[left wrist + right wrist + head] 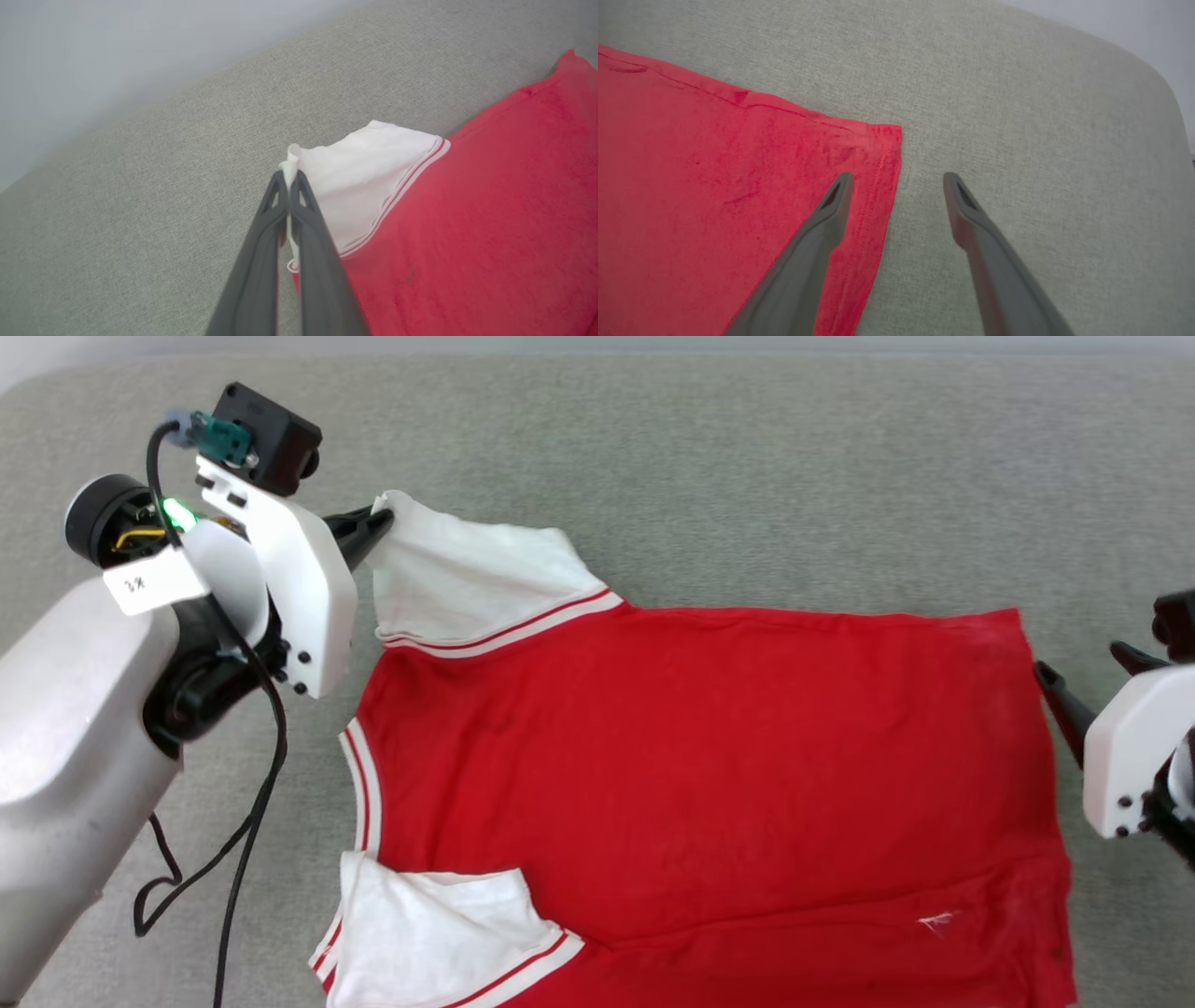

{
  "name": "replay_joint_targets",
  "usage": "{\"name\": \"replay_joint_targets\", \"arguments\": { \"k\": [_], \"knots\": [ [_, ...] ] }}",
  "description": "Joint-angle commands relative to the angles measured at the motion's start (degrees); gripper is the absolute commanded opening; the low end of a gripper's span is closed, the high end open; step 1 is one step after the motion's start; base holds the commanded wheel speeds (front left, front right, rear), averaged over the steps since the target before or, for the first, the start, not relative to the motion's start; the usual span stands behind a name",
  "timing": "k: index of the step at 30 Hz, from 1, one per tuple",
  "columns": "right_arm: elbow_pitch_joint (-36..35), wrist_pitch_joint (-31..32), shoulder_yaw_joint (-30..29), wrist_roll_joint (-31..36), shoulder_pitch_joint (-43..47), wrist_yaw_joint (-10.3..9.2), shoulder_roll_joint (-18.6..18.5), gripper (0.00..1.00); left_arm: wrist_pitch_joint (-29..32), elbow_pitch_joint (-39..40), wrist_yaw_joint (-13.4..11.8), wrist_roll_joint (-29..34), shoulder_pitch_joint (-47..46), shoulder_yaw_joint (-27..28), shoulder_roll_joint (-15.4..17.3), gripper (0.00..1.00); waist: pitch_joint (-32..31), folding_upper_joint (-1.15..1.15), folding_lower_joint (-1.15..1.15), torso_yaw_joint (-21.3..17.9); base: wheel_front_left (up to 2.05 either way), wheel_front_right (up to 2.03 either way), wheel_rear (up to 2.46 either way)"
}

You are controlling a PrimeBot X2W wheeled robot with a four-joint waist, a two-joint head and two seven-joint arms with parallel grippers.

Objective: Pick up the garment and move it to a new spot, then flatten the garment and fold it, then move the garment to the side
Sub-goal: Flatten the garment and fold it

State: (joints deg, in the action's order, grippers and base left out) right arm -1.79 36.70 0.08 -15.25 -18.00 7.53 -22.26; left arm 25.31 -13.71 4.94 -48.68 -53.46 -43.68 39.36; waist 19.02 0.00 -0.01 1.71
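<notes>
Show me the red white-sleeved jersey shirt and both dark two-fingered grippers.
red jersey shirt (709, 775), head view: red body.
left gripper (290, 177), left wrist view: pinching fingertips.
right gripper (898, 177), right wrist view: between open fingertips.

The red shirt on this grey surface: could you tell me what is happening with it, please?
The shirt lies spread out on the grey surface. The left gripper, jaws shut, pinches the tip of one white sleeve. The right gripper, jaws open, hovers at the hem corner, holding nothing.

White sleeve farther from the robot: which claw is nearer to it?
Left. The left claw is shut on the tip of that sleeve; the right claw is open at the opposite hem corner of the garment.
</notes>
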Motion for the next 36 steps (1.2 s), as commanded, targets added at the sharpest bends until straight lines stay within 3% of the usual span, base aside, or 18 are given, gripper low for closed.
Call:
{"name": "replay_joint_targets", "arguments": {
  "k": [1,4,9,16,26,27,28,32,36],
  "knots": [
    [0.4,1.8,0.1,-0.8,-1.4,-0.08,-0.2,1.00,-0.4,1.1,-0.5,0.1,1.0,0.2,0.3,0.00,0.5,0.00,0.01,0.9,0.00,0.00,0.00],
    [1.5,8.6,1.3,-2.5,-4.0,-0.08,-2.6,1.00,-0.7,5.6,-2.0,0.6,2.3,0.4,1.4,0.00,1.4,0.00,0.01,2.0,0.00,0.00,0.00],
    [4.3,12.7,2.1,-3.7,-8.2,-0.07,-4.3,1.00,-0.9,11.3,-3.7,1.4,3.3,0.4,2.2,0.00,3.4,0.00,0.01,4.0,0.00,0.00,0.00],
    [8.5,15.1,5.6,-3.5,-10.8,-0.08,-6.3,1.00,-1.6,14.5,-4.3,2.2,3.7,0.0,2.1,0.00,5.5,0.00,0.01,5.9,0.00,0.00,0.00],
    [13.1,13.7,12.9,-6.5,-9.1,0.03,-8.1,0.98,-3.0,15.5,-4.8,2.3,4.4,-0.3,1.4,0.00,7.2,0.00,0.01,7.6,0.00,0.00,0.00],
    [13.4,13.0,13.6,-7.0,-8.9,0.04,-8.2,0.07,-3.1,15.3,-4.9,2.2,4.7,-0.4,1.4,0.00,7.1,0.00,0.01,7.7,0.00,0.00,0.00],
    [14.0,12.1,13.4,-7.5,-8.8,0.03,-8.2,0.00,-3.3,15.1,-5.0,2.1,4.9,-0.4,1.5,0.00,6.9,0.00,0.01,7.8,0.00,0.00,0.00],
    [15.9,6.5,10.8,-8.0,-9.2,-0.07,-8.3,0.00,-4.2,14.5,-5.4,1.6,5.8,-0.1,1.7,0.00,5.8,0.00,0.01,7.6,0.00,0.00,0.00],
    [17.1,0.8,7.4,-11.1,-9.0,-0.08,-5.8,0.00,-5.4,13.9,-6.1,1.2,7.6,0.2,1.8,0.00,3.6,0.00,0.01,7.4,0.00,0.00,0.00]
  ]
}}
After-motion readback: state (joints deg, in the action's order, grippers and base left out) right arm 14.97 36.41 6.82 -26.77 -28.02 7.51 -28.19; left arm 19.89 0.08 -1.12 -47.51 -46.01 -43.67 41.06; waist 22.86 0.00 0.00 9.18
